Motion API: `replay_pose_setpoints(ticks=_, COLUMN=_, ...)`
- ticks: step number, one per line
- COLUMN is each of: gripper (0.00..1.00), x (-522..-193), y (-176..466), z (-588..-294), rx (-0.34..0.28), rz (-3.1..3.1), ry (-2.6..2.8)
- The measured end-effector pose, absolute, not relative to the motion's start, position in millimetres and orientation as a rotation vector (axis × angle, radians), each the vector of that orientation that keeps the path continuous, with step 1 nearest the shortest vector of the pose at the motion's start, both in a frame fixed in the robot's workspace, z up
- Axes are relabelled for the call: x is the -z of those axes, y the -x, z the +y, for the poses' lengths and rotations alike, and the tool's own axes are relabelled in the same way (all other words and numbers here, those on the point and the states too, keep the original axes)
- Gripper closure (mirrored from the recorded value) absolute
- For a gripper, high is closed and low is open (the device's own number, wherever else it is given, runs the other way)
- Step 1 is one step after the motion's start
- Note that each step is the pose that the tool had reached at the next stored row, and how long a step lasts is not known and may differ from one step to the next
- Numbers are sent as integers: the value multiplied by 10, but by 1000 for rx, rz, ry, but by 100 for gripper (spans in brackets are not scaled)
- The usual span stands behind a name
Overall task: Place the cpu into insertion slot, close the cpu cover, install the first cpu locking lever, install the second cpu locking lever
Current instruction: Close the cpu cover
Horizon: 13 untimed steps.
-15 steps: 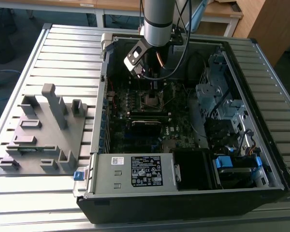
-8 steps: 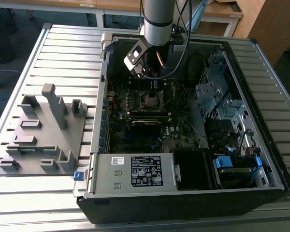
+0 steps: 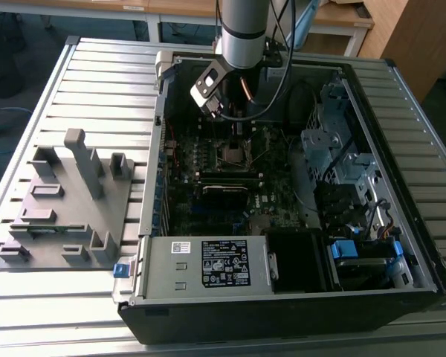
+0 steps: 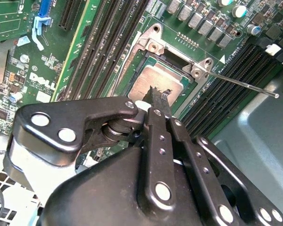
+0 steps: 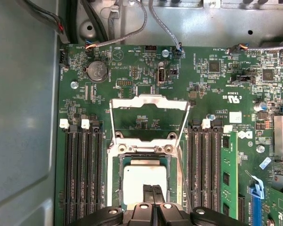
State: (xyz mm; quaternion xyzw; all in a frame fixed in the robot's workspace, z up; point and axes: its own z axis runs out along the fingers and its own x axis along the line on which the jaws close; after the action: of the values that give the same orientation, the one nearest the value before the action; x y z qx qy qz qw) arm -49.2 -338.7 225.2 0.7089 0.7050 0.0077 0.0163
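We note the gripper [image 5: 152, 188] with fingers drawn together and nothing seen between them, tips right over the silvery square cpu [image 5: 140, 181]; we cannot tell if they touch it. The cpu lies in the dark, metal-rimmed square insertion slot [image 5: 119, 162], directly under the tips. The thin silvery windowed cpu cover [image 5: 148, 100] stands open, tilted back beyond the tips.

Risk, as we judge it: a sideways nudge from the tips could skew the cpu on its contacts, and a cover lowered onto it would then jam.

Around the tool:
- long black memory slots [image 5: 80, 165] on one flank of the fingers
- a thin wire locking lever [image 5: 183, 174] just beside them on the other flank, sprung free and liable to snag
- a green memory stick [image 5: 228, 174] farther out
- grey cables [image 5: 153, 28] well beyond the cover
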Motion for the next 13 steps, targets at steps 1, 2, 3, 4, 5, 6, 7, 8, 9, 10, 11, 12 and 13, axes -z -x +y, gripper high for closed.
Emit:
replay_pose_setpoints(ticks=1, gripper=90, x=-2262, y=492, z=-3387, rx=-24, rz=2192, ry=-2204)
replay_pose_setpoints(ticks=2, gripper=90, x=-2273, y=492, z=-3387, rx=-24, rz=2192, ry=-2204)
replay_pose_setpoints(ticks=3, gripper=90, x=-2283, y=492, z=-3387, rx=-24, rz=2192, ry=-2204)
replay_pose_setpoints(ticks=4, gripper=90, x=-2292, y=492, z=-3387, rx=-24, rz=2192, ry=-2204)
replay_pose_setpoints(ticks=5, gripper=90, x=-2299, y=492, z=-3387, rx=-24, rz=2192, ry=-2204)
replay_pose_setpoints(ticks=6, gripper=90, x=-2301, y=491, z=-3387, rx=-24, rz=2192, ry=-2204)
replay_pose_setpoints(ticks=7, gripper=90, x=-2301, y=491, z=-3387, rx=-25, rz=2192, ry=-2205)
replay_pose_setpoints(ticks=8, gripper=90, x=-2302, y=491, z=-3387, rx=-25, rz=2192, ry=-2205)
replay_pose_setpoints(ticks=9, gripper=90, x=-2308, y=493, z=-3387, rx=-24, rz=2192, ry=-2204)
replay_pose_setpoints(ticks=10, gripper=90, x=-2312, y=493, z=-3387, rx=-24, rz=2192, ry=-2204)
replay_pose_setpoints(ticks=11, gripper=90, x=-2312, y=493, z=-3387, rx=-24, rz=2192, ry=-2204)
replay_pose_setpoints(ticks=12, gripper=90, x=-2312, y=493, z=-3387, rx=-24, rz=2192, ry=-2204)
replay_pose_setpoints(ticks=13, gripper=90, x=-2312, y=493, z=-3387, rx=-24, rz=2192, ry=-2204)
